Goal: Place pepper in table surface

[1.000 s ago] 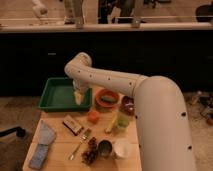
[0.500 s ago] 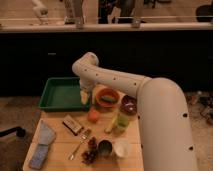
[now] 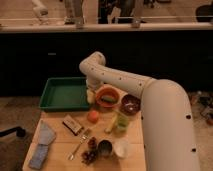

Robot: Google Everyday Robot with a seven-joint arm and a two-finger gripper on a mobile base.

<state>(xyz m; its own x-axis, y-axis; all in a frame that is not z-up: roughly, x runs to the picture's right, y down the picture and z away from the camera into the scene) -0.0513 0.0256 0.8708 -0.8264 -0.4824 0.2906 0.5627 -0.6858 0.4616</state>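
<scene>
We saw a long dark panelled wall (image 3: 45,55) behind the light tan wooden table surface (image 3: 56,122), capped by a pale horizontal ledge (image 3: 165,25). Above the ledge ran what may have been glass panes (image 3: 170,10), too dim to make out. Speckled beige floor (image 3: 20,107) lay on either side, with a black wheeled chair base (image 3: 12,132) at the left. The light was low and warm.

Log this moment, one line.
gripper: open, down between green tray and orange bowl | pepper: in bowl, not held | table surface: pepper not placed
</scene>
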